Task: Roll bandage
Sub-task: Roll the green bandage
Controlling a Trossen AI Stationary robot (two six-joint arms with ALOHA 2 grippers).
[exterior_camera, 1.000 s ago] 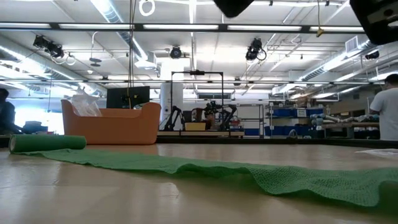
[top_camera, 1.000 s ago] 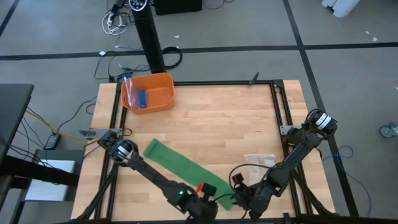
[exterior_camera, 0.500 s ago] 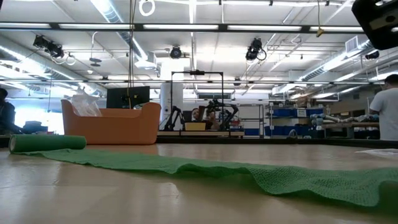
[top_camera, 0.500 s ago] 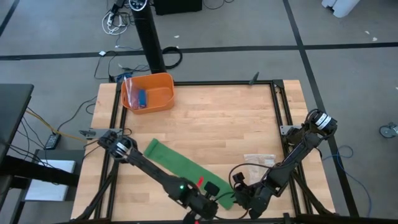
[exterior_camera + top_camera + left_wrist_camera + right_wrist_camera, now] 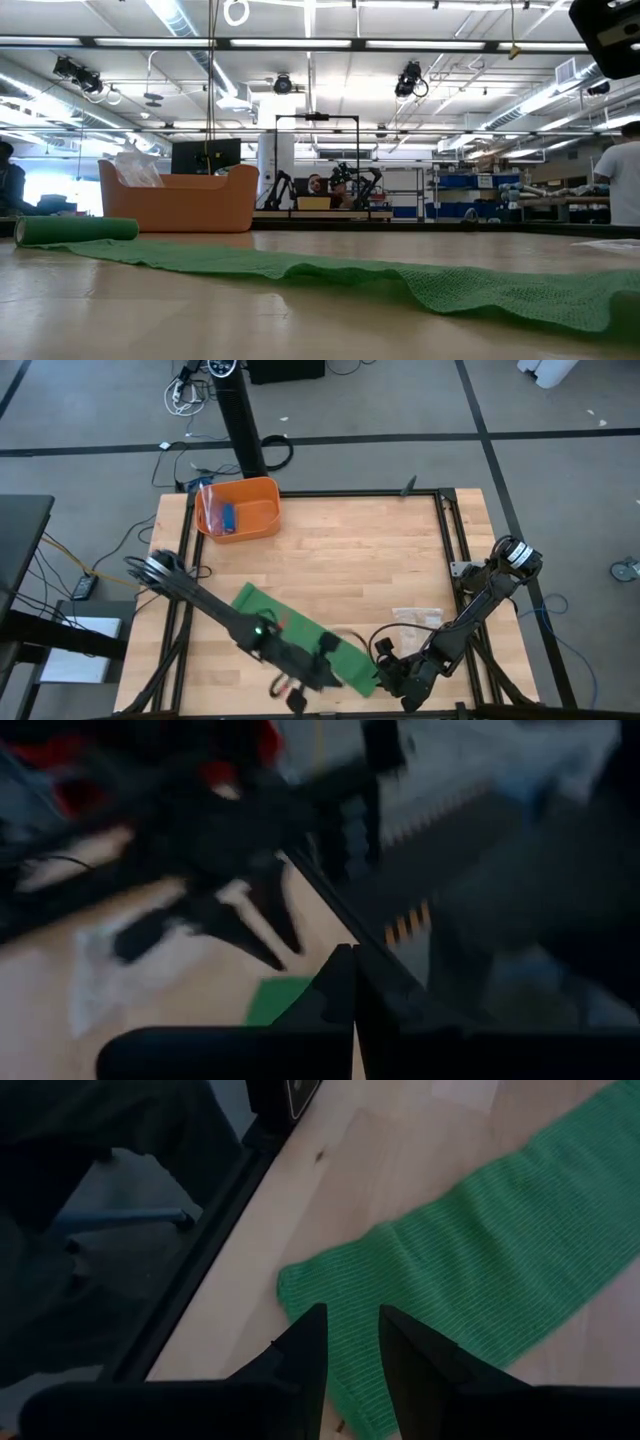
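The bright green bandage (image 5: 300,635) lies flat and slantwise on the wooden table, from a small rolled end at the far left (image 5: 75,230) to its loose end near the front edge (image 5: 300,1285). My right gripper (image 5: 352,1355) is open, and its fingers stand just over the loose end; it also shows in the high view (image 5: 392,675). My left gripper (image 5: 355,985) is shut and empty. It hovers over the bandage's near half (image 5: 325,660) and points toward the right arm.
An orange basket (image 5: 262,520) at the far left holds a clear plastic bag and a small blue item. A clear packet (image 5: 415,618) lies near the right arm. Dark frame rails (image 5: 445,540) border the table. A person (image 5: 622,170) stands in the room behind.
My left arm has lifted higher over the table. Its gripper has drawn back over the bandage and turned, and it is blurred in its wrist view. The bandage and my right gripper have stayed where they were.
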